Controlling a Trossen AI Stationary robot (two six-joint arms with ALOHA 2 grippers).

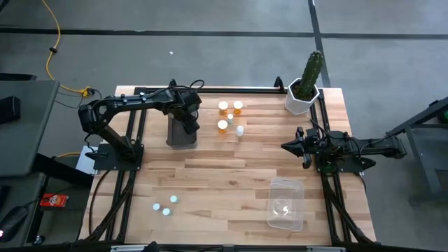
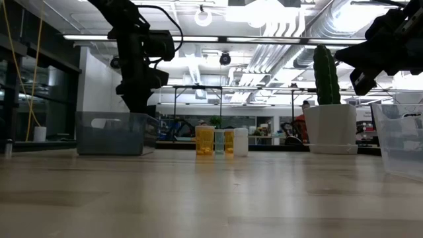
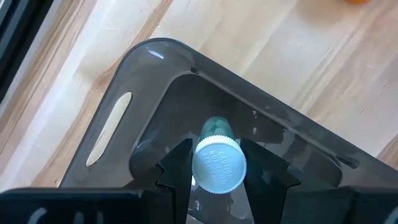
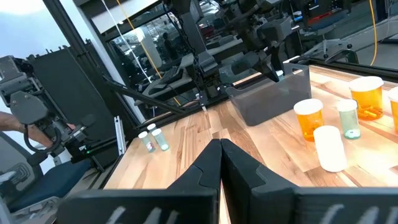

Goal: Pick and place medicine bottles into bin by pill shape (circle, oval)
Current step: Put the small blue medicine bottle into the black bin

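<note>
Your wooden table point(image 1: 231, 175) holds a dark bin point(image 1: 181, 131) near ten o'clock and a clear bin point(image 1: 287, 204) near five o'clock. The left gripper point(image 3: 216, 171) hangs over the dark bin with its fingers clamped on a small bottle point(image 3: 217, 163) with a pale cap. The right gripper point(image 4: 220, 149) waits near three o'clock, fingers pressed together, holding nothing. More bottles point(image 1: 229, 115) stand near twelve o'clock and three small ones point(image 1: 165, 206) near seven o'clock. If you let go too high, the bottle could bounce or tip out. If this bin is for the other pill shape, it lands wrong. Both wrist views show the held bottle over the bin; from above, the arm hides it.
</note>
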